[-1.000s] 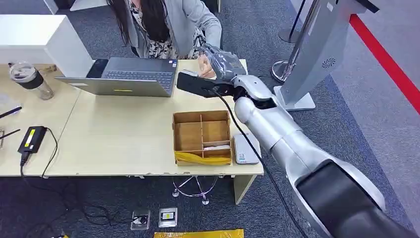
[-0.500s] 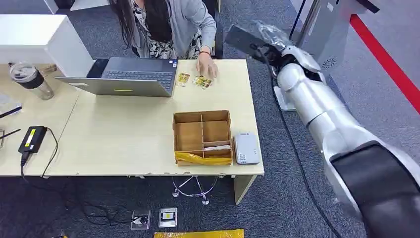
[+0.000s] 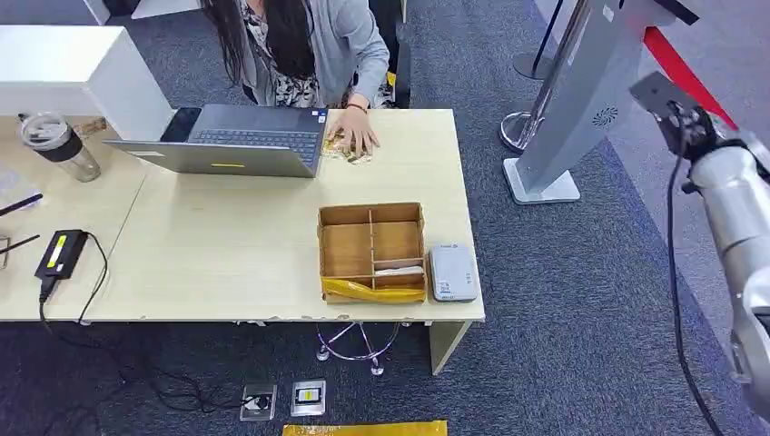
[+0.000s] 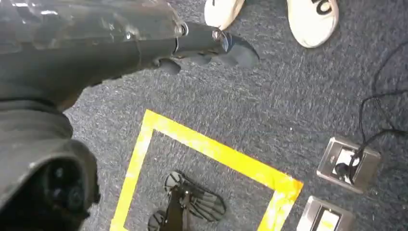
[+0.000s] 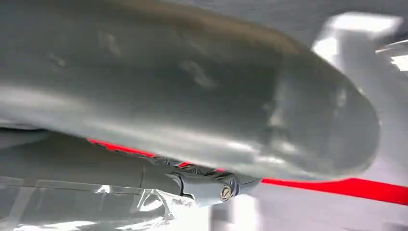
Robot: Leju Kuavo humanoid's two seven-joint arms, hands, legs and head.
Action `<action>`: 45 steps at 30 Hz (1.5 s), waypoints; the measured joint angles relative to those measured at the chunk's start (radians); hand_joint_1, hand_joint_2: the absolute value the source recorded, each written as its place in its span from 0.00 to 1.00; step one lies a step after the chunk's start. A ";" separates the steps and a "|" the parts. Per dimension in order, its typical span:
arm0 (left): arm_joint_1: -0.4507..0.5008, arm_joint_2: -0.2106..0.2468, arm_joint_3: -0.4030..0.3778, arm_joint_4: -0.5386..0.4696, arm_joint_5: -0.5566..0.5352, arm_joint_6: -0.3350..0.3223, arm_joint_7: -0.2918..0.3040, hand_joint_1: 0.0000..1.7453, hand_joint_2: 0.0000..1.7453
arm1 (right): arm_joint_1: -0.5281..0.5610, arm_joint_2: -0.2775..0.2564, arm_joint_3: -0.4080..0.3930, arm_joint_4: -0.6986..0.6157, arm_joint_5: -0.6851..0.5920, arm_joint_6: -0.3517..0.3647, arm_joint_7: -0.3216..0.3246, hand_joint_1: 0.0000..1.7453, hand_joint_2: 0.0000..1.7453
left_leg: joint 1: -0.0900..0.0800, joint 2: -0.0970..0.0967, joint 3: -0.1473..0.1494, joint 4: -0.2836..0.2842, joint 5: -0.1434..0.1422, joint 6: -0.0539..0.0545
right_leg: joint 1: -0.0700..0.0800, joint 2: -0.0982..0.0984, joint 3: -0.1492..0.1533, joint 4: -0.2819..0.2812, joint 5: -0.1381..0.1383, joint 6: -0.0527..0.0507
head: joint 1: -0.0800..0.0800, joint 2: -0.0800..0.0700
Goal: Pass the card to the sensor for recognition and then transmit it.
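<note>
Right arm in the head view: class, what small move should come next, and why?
Probably keep drawing the right arm back, away from the table: it is swinging out beside the grey stand, while the cards lie under a person's hand by the laptop and the sensor sits beside the cardboard box.

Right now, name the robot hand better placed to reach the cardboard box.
Left, probably. The right robot hand is raised beside the grey stand, well away from the box; the left robot hand hangs over the carpet.

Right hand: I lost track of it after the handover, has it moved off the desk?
Yes. The right hand swung away rightward from the desk, past the grey stand.
</note>
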State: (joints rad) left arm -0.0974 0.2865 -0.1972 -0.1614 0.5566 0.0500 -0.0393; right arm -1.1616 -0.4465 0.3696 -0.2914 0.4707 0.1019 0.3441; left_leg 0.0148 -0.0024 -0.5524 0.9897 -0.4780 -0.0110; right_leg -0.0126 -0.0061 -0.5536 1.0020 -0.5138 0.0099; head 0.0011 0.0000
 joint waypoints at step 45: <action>0.102 -0.115 0.021 -0.063 -0.248 -0.041 0.014 0.00 0.00 | 1.162 0.199 -0.579 0.056 -0.506 -0.058 -0.237 0.00 0.00 | 0.001 0.000 0.006 -0.001 -0.009 -0.002 | 0.001 -0.002 0.007 0.001 -0.010 -0.003 | 0.000 0.000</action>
State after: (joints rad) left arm 0.0044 0.1712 -0.1766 -0.2243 0.3081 0.0091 -0.0252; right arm 0.0004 -0.2479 -0.2090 -0.2358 -0.0351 0.0435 0.1075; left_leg 0.0162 -0.0026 -0.5463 0.9882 -0.4869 -0.0132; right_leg -0.0113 -0.0078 -0.5465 1.0029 -0.5236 0.0072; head 0.0011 0.0000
